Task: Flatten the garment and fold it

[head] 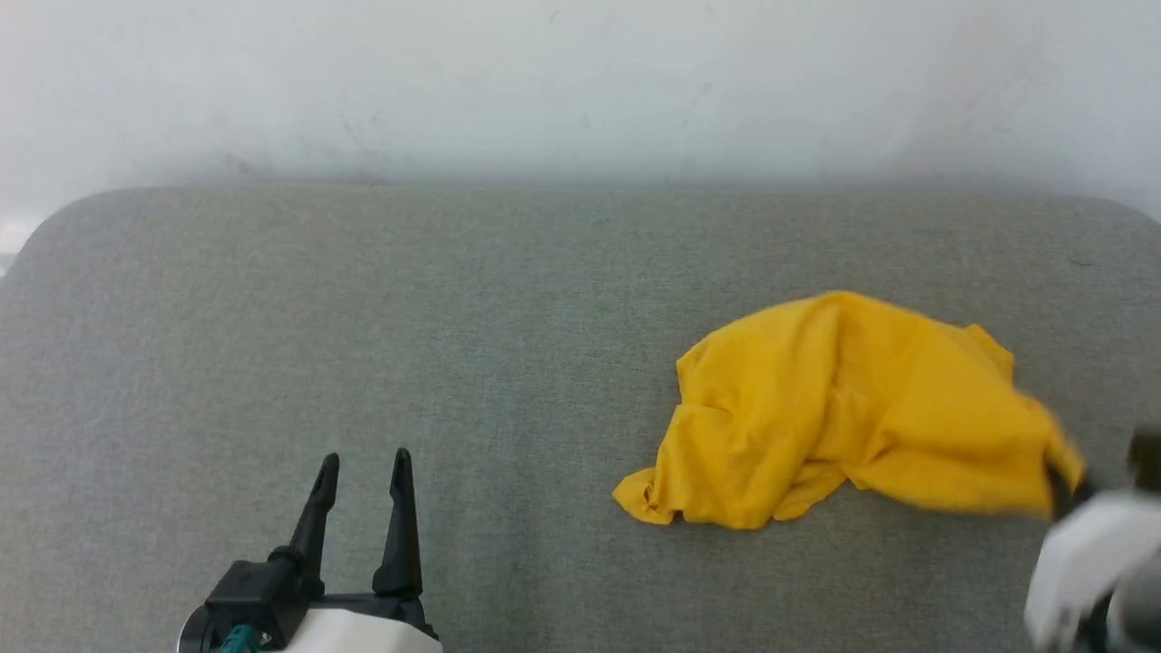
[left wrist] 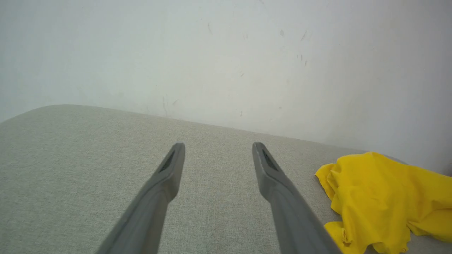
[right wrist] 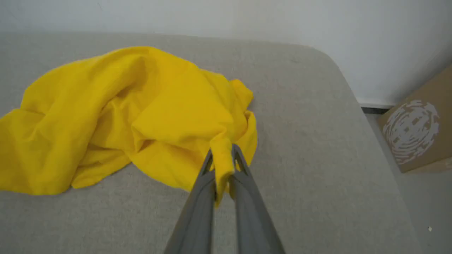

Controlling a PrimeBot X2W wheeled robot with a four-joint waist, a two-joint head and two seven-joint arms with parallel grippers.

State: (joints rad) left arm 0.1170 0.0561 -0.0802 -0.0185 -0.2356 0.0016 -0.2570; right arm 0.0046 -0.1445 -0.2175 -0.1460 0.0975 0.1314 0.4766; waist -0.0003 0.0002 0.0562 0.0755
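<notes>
Right fingers (right wrist: 241, 164), long & dark, are pressed together on a small bunched tuck of the bright yellow thin-fabric T-shirt (right wrist: 123, 116), right at the near edge of the heap. Shirt lies crumpled on the right half of the grey fabric-covered desk (head: 363, 317), plain yellow all over, no print on the side I see. Left fingers (head: 400, 472) are spread w/ nothing between them, low on the left & well apart from the shirt.

Risks, as I judge them: I've got one narrow pinch only, so a pull prob. drags the whole heap across the desk instead of opening it out. Thin fabric could also slip free if I tug fast. The tuck may be several layers, so lifting could twist the shirt more. It sits near the desk's right edge; a pull that way could send cloth over the side. Needs a 2nd hold from the left.

Writing: none readable. Brown cardboard box (right wrist: 416, 130) past the desk corner has a white swirl mark, no letters I can make out.
</notes>
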